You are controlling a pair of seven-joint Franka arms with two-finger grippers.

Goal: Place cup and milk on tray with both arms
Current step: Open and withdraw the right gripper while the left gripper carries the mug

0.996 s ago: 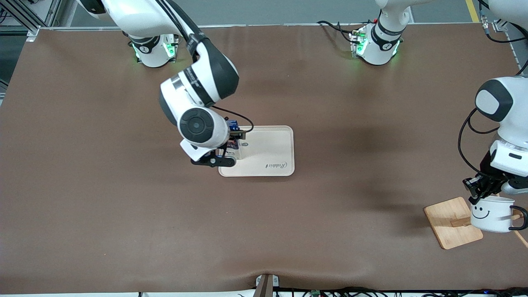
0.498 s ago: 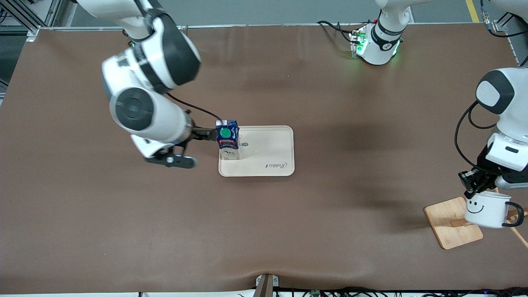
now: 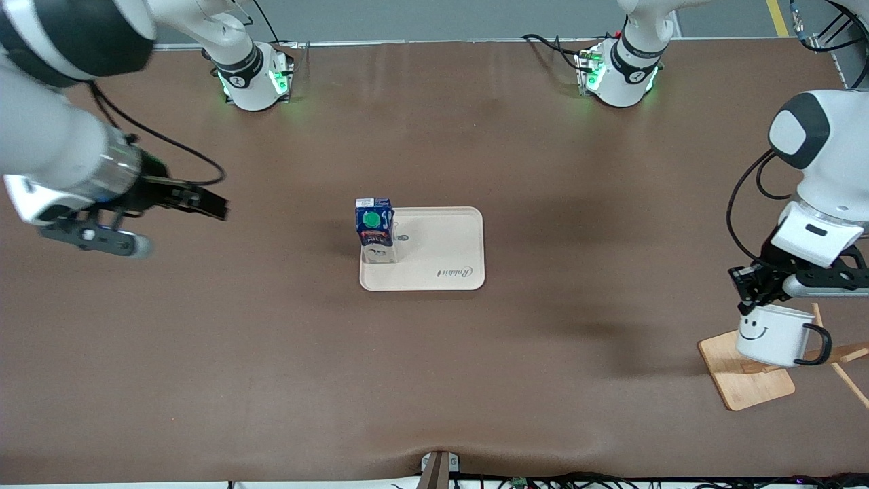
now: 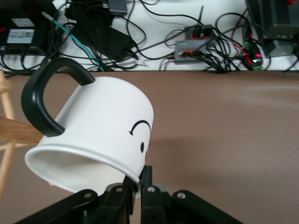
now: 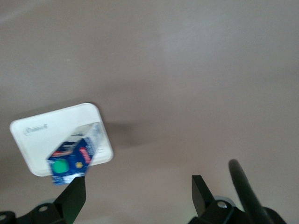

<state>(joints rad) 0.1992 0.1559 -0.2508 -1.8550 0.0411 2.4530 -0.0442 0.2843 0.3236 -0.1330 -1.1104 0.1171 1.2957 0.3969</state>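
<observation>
Pinching the white smiley-faced mug (image 3: 774, 335) by its rim, the left gripper (image 3: 751, 299) hangs over the wooden board (image 3: 736, 370), well toward the left arm's end from the cream rectangular tray (image 3: 445, 255) (blue milk carton (image 3: 375, 227) already there; right gripper (image 3: 153, 217) spread empty).

Table (image 3: 271, 353): uniform brown covering, no pattern.

Tray (image 3: 441, 241): cream, with small dark script lettering and a small dark drawing near the carton.

Milk (image 3: 374, 227): dark blue upper body, round green cap, red-and-white label, pale lower part.

Cup (image 3: 774, 336): white, with a black smiley face on its side and a black handle.

Wooden board (image 3: 736, 380): light tan wood, plain, with sticks of the same tan.

Arms: white shells with black joint bands; green lights at both bases.

Left gripper (image 3: 750, 288): black.

Right gripper (image 3: 204, 204): black.

Cables along the table edge, in the left wrist view: mostly black, some red and teal.
</observation>
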